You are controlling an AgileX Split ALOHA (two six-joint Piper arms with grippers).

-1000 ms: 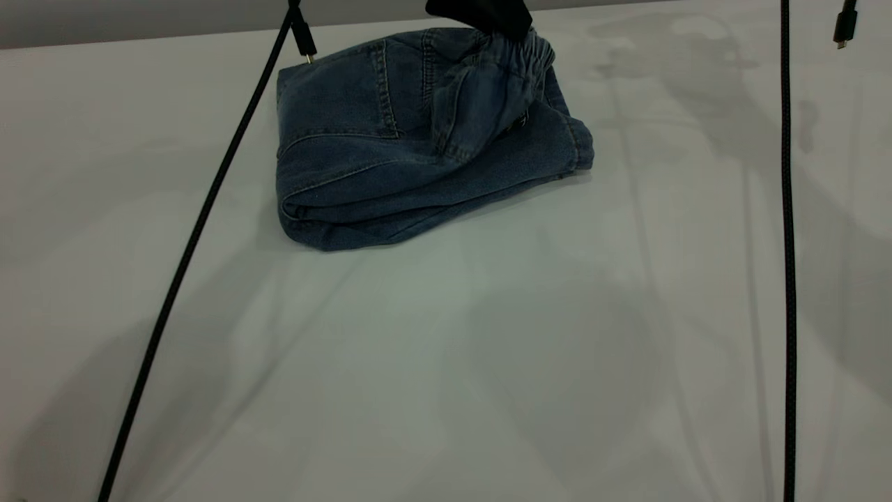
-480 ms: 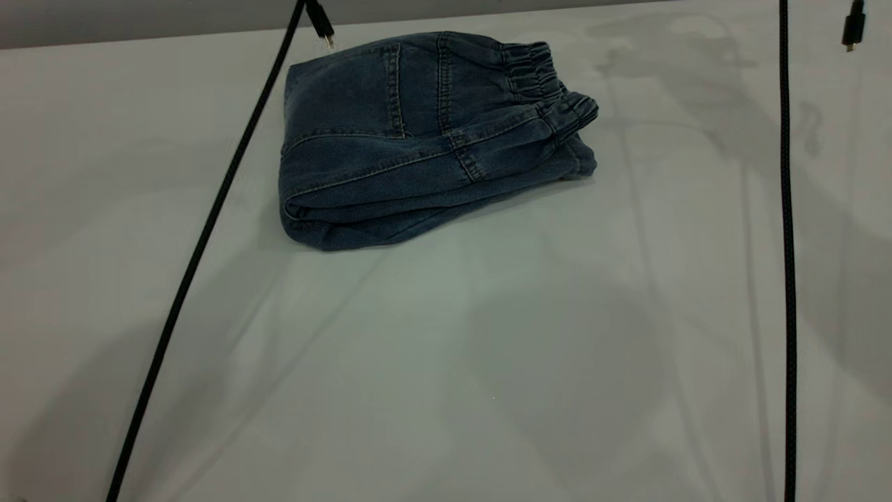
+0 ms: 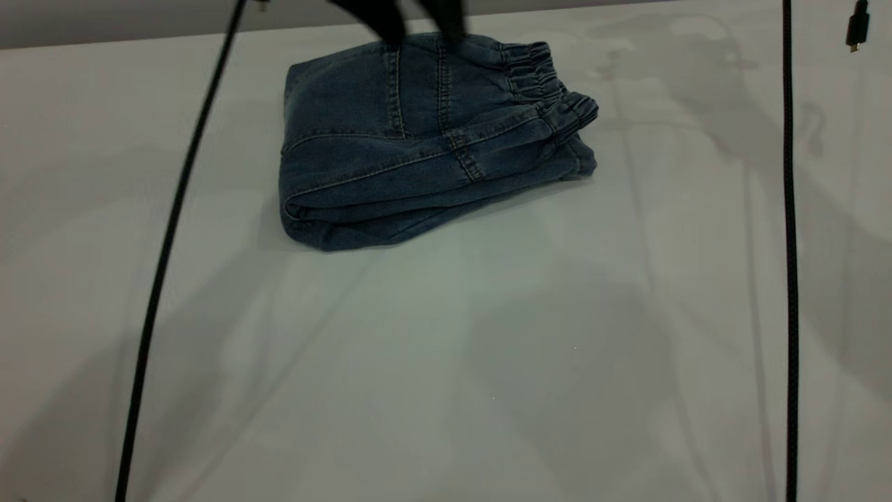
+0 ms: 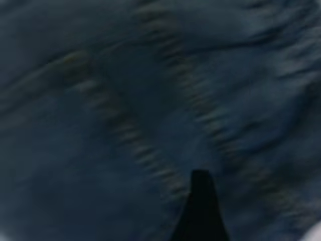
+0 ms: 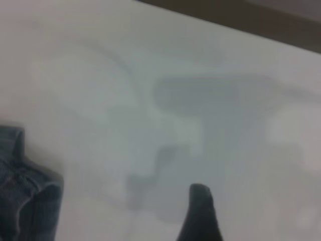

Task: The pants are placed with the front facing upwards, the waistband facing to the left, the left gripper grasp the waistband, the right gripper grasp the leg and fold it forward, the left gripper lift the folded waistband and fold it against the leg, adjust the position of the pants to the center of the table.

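The pants (image 3: pixel 418 146) lie folded into a thick blue denim bundle on the far middle of the table (image 3: pixel 488 348). The ruched waistband (image 3: pixel 536 77) rests on top at the bundle's right end. My left gripper (image 3: pixel 418 24) hangs open over the bundle's far edge, its two dark fingers apart and holding nothing. In the left wrist view denim (image 4: pixel 125 100) with seams fills the picture behind one finger (image 4: pixel 200 211). The right wrist view shows one finger (image 5: pixel 200 216) of my right gripper over bare table (image 5: pixel 175 75), apart from a corner of the pants (image 5: pixel 25 191).
A black cable (image 3: pixel 167 244) slants down across the left of the table. Another cable (image 3: pixel 787 244) hangs straight down at the right, with a plug (image 3: pixel 857 28) dangling beside it. A dark wall band (image 3: pixel 104 21) runs behind the table's far edge.
A second ago the left gripper held the waistband raised over the leg. The waistband then dropped flat and the gripper left view. Now it is back over the pants' far edge. The left cable swung left.
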